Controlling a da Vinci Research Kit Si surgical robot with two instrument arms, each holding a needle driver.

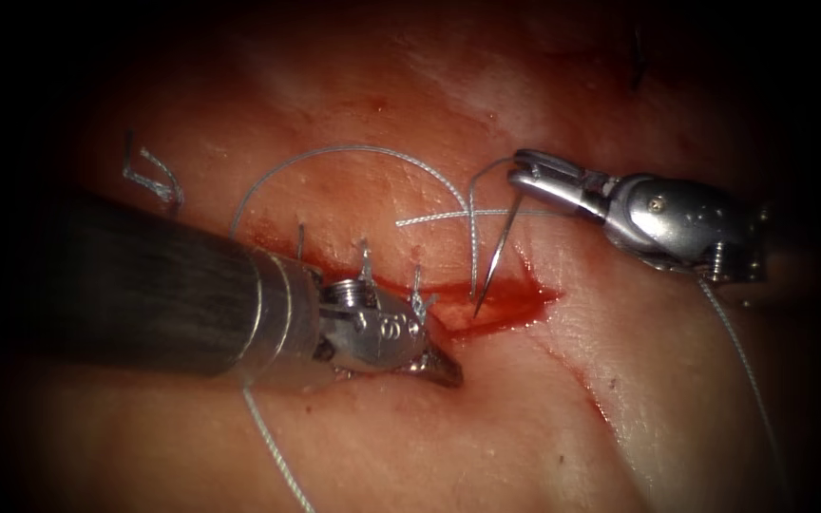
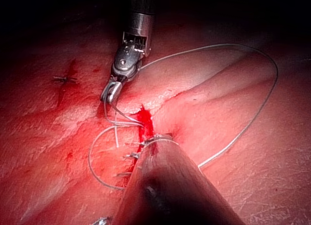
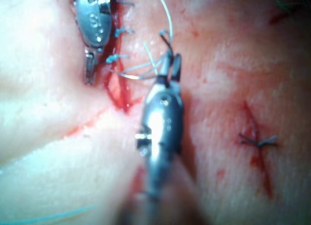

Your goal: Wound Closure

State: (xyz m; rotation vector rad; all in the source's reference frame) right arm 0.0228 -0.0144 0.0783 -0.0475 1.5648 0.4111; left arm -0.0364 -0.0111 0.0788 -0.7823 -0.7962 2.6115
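From the endoscope, the right end effector (image 1: 523,174) comes in from the right with its jaws clamped on the needle (image 1: 496,255) at its blunt end, and the needle hangs down so its point rests at the edge of the cut (image 1: 486,306), right where the red fluid (image 1: 515,304) pools; whether the point is already in the tissue (image 1: 410,446) I cannot tell. The left end effector (image 1: 434,366) lies low beside the cut with its tip pressed to the tissue, and whether its jaws are open I cannot tell. The thread (image 1: 353,152) arcs in one long loop above the wound, and I count three tied stitches (image 1: 365,261) standing along the closed stretch to the left. From the left wrist, one right end effector (image 2: 111,93) sits beyond the cut (image 2: 144,119), and the thread (image 2: 262,98) sweeps wide round the tissue. From the right wrist, the right end effector (image 3: 169,64) grips near the cut (image 3: 121,94), with the left end effector (image 3: 90,69) alongside the stitches (image 3: 119,57). One needle, two tools, one open gap. My judgement: a good bite here wants the point square to the edge and the loop kept clear.
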